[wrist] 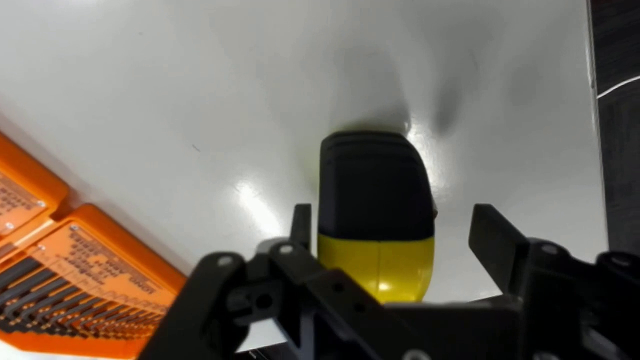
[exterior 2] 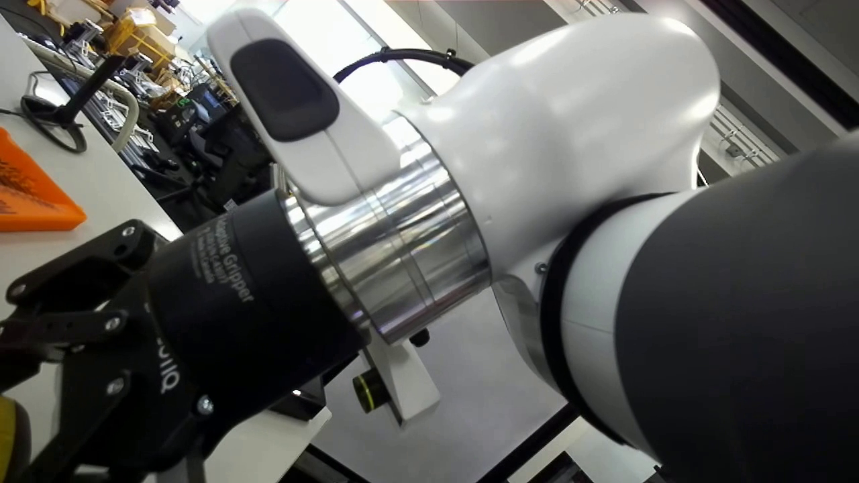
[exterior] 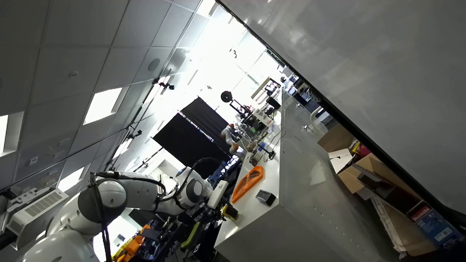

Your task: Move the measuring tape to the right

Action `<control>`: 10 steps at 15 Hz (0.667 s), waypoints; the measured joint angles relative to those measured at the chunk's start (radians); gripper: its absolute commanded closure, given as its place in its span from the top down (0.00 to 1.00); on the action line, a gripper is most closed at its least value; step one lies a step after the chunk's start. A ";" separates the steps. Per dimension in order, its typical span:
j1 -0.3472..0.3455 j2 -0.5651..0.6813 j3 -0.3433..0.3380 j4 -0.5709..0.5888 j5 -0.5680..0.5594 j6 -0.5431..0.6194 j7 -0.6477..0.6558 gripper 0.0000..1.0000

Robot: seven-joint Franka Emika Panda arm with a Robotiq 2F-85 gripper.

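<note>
The measuring tape [wrist: 377,190], with a black upper part and a yellow lower part, stands on the white table in the wrist view. My gripper [wrist: 393,225] is open, with one finger on each side of the tape. The left finger in that view is close beside the tape; a wider gap lies between the tape and the right finger. The lower end of the tape is hidden behind the gripper. The tape also shows in an exterior view [exterior: 230,211], near the table's corner. In an exterior view only its yellow and black edge [exterior 2: 8,433] shows, and the fingertips there are cut off.
An orange hex-key case [wrist: 110,270] lies left of the gripper in the wrist view. A black box [exterior: 265,197] sits near the edge of the white table [exterior: 251,207]. The table edge [wrist: 595,120] runs along the right side of the wrist view. A black stand [exterior 2: 67,114] is farther back.
</note>
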 measured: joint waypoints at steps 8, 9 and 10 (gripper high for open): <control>-0.002 0.013 0.005 0.014 -0.003 0.000 0.001 0.31; -0.002 0.013 0.005 0.015 -0.006 0.001 0.007 0.31; -0.002 0.013 0.004 0.015 -0.010 0.004 0.015 0.31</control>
